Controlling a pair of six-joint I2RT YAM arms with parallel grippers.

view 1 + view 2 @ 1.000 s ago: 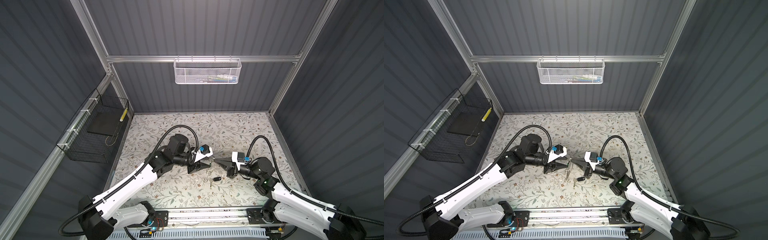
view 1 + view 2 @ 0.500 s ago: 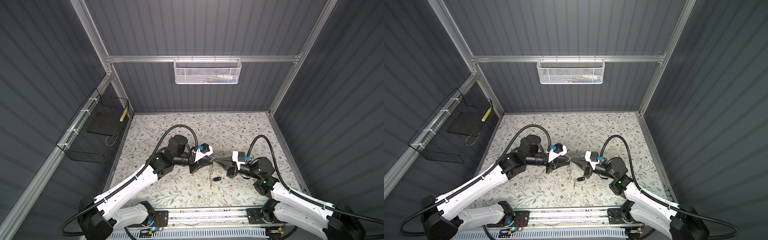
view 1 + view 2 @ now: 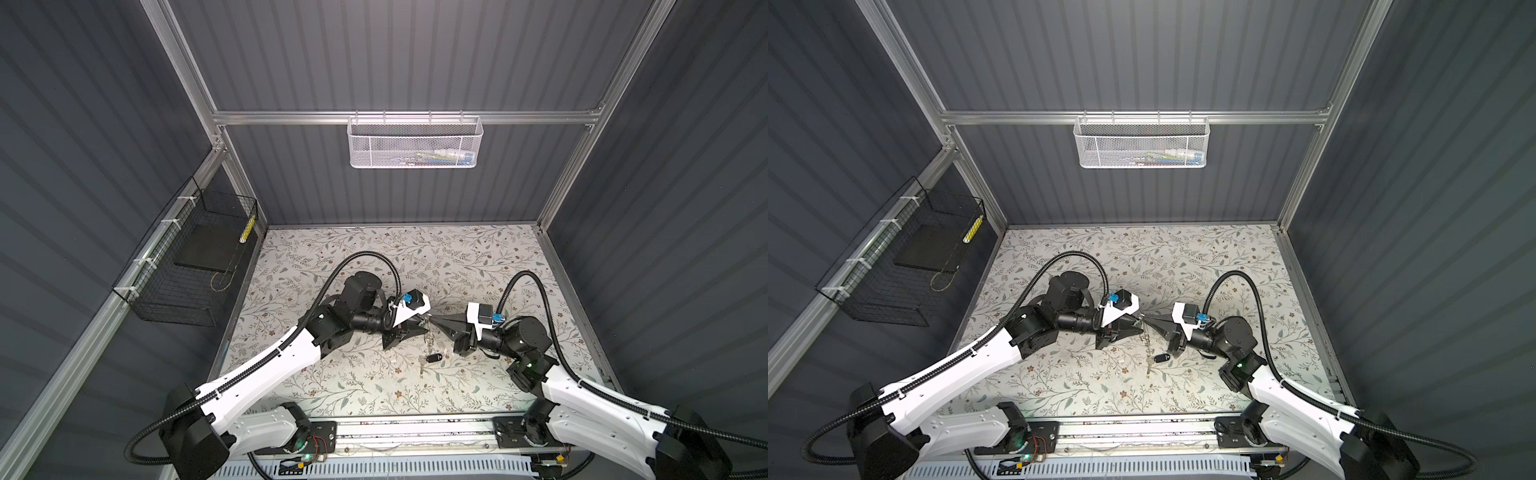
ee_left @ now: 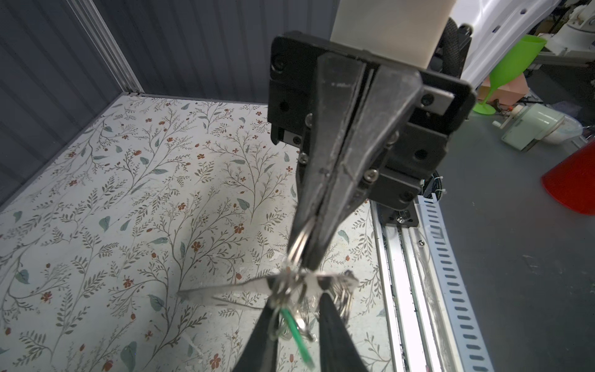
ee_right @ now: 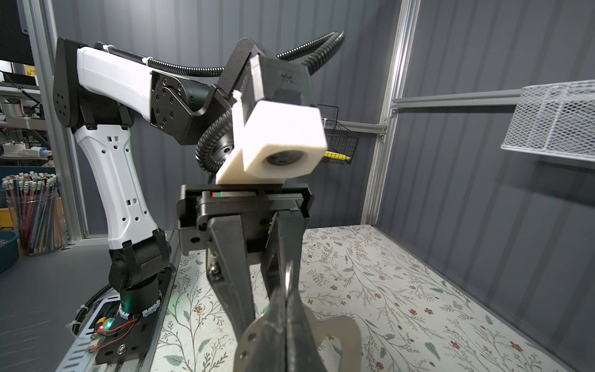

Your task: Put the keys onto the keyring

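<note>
Floral table (image 3: pixel 332 257) in a grey slatted booth (image 3: pixel 415 62). One keyring (image 5: pixel 351 328), two keys (image 3: pixel 1160 358), two arms (image 3: pixel 266 370). Right fingers (image 4: pixel 328 135) pressed together on the keyring plate, held up off the table. Left fingers (image 5: pixel 231 264) nearly closed, closing on the green-tag key (image 4: pixel 295 335) right at the plate's rings (image 4: pixel 299 240). Black-tag key (image 3: pixel 434 357) just below, hanging or lying, can't tell

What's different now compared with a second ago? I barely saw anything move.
The left tool narrowed its jaws and is still closing on the green-tagged key, right beside the right tool. Unchanged: the right tool stays shut on the keyring, held above the table, and the black-tagged key lies on the table in the same spot.
</note>
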